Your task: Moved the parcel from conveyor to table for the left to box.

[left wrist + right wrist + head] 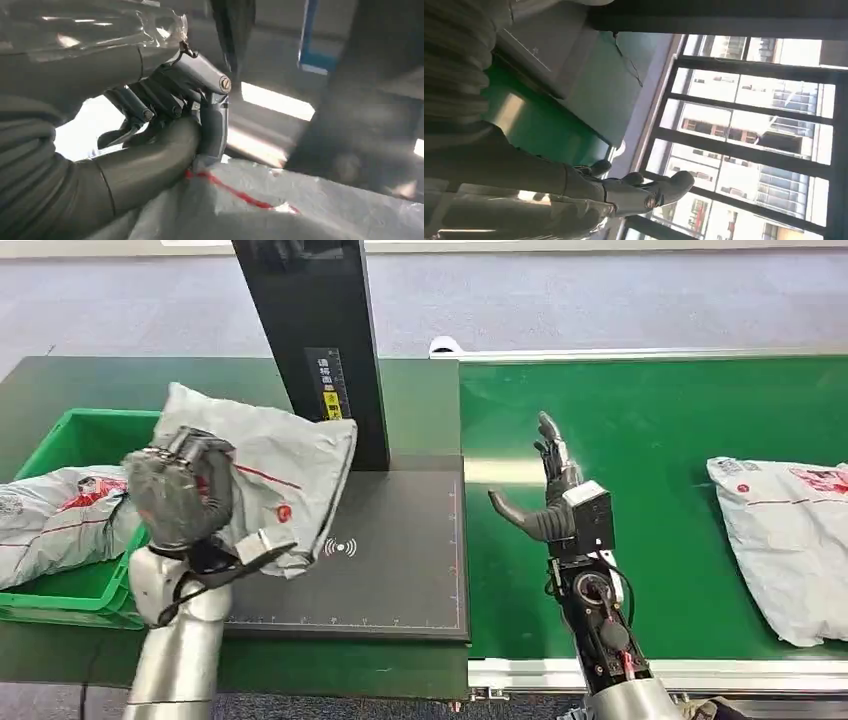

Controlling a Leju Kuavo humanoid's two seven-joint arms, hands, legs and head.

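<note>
- Surface (400,570): dark scan pad beside the green conveyor (650,490).
- Left robot hand (185,490) grips parcel (285,470); green box (70,430) at 9 o'clock.
- Right robot hand (545,490): fingers spread, empty.

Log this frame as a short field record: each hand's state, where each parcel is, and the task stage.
left hand: grips a grey parcel, lifted over the black scan pad
right hand: open, holds nothing, above the green conveyor
green box: holds another parcel
waiting parcel: lies on the conveyor, to the right
stage: held parcel not yet in the box
</note>
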